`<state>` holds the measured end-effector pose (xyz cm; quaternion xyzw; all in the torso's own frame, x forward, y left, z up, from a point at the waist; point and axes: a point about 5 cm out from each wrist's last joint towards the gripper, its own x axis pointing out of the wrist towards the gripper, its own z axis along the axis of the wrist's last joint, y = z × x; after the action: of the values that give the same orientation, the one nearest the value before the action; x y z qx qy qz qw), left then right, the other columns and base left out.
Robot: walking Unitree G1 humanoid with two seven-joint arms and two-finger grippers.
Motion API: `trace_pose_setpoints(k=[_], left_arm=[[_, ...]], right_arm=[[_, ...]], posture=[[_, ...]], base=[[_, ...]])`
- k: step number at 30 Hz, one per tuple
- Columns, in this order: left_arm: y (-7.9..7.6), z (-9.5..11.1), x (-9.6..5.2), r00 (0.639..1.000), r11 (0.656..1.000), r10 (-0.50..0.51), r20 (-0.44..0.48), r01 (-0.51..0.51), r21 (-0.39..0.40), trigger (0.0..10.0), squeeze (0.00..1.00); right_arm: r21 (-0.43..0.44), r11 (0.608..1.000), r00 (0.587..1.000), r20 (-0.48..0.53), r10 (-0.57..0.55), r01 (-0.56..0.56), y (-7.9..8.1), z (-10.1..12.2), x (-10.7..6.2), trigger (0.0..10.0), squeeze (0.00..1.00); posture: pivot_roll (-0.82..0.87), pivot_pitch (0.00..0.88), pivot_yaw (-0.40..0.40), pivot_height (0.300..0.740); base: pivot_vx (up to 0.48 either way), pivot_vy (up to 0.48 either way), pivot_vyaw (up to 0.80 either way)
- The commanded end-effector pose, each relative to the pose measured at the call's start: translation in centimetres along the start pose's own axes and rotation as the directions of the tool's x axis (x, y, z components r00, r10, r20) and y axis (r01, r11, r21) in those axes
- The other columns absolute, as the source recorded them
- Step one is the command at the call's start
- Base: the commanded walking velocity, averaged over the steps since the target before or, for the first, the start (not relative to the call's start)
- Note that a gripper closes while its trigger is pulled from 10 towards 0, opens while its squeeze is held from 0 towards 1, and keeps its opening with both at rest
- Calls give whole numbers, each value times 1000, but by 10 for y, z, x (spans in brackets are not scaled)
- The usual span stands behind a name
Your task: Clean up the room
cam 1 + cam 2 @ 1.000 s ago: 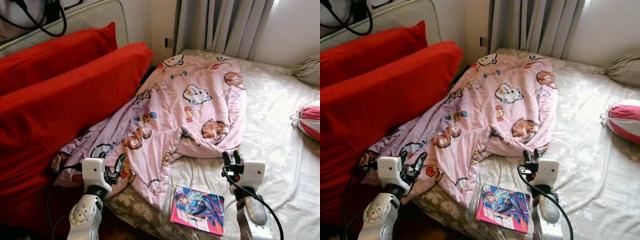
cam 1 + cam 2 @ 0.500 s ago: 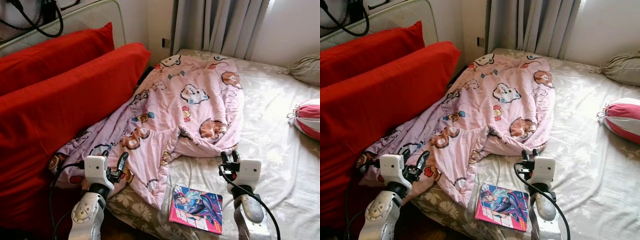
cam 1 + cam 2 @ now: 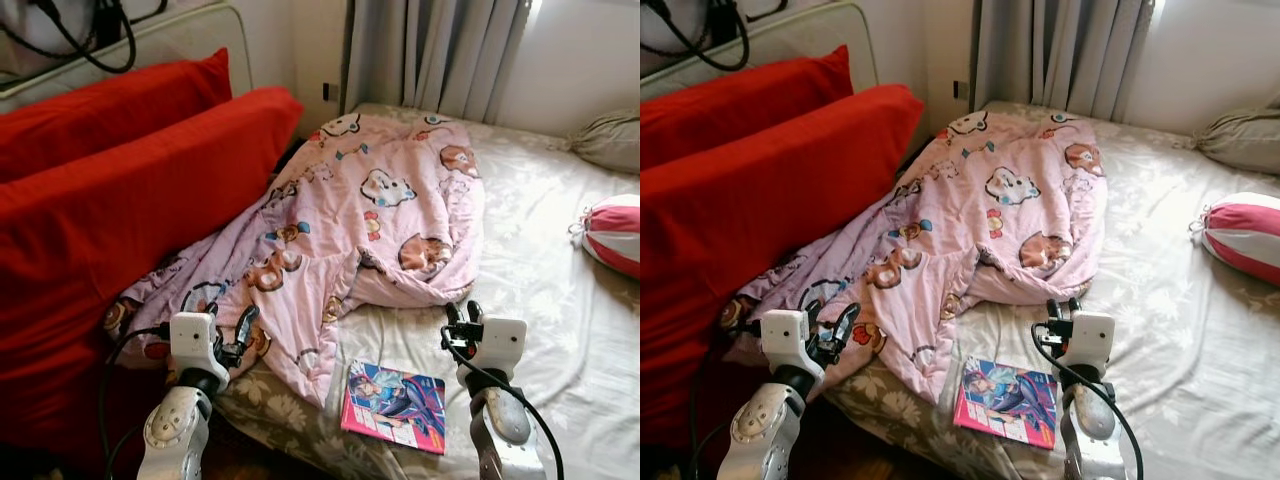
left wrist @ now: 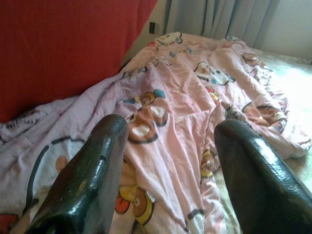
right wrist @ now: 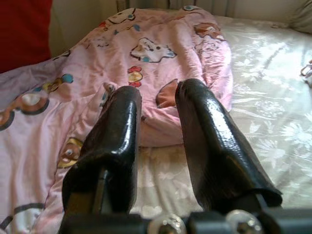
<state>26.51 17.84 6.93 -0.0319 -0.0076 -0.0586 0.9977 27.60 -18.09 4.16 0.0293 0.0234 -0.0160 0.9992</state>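
Note:
A crumpled pink blanket (image 3: 380, 210) with cartoon animal prints lies across the bed (image 3: 540, 260), running from the curtain end down to the near left edge. A colourful comic book (image 3: 395, 405) lies flat on the sheet at the bed's near edge, just below the blanket's lower fold. My left gripper (image 3: 232, 328) hovers over the blanket's near left corner, open wide with nothing between its fingers (image 4: 92, 170). My right gripper (image 3: 461, 314) hangs just right of the book, near the blanket's lower right fold. It is open by a narrow gap and holds nothing, as its fingers (image 5: 117, 131) show.
Two big red cushions (image 3: 130, 200) lean along the left side of the bed against a headboard (image 3: 170, 35) with black cables. A pink-and-white striped bundle (image 3: 615, 235) and a grey pillow (image 3: 605, 140) lie at the right. Grey curtains (image 3: 440, 55) hang behind the bed.
The whole picture has shifted slightly, so the camera moved. Both grippers keep the same pose, and the blanket and book lie where they were.

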Motion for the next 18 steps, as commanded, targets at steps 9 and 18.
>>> trace_pose_setpoints(k=[9,18], left_arm=[[-1,1,-3,1000,1000,3,-5,-3,-8,10000,0],[0,2,-2,1000,1000,6,-6,-6,-9,10000,0]], right_arm=[[33,999,1000,-18,5,-4,4,-5,-2,10000,0],[36,999,1000,-24,14,-13,6,-6,-1,10000,0]], posture=[[9,81,-25,652],[10,93,-27,652]], base=[[0,0,0],[0,0,0]])
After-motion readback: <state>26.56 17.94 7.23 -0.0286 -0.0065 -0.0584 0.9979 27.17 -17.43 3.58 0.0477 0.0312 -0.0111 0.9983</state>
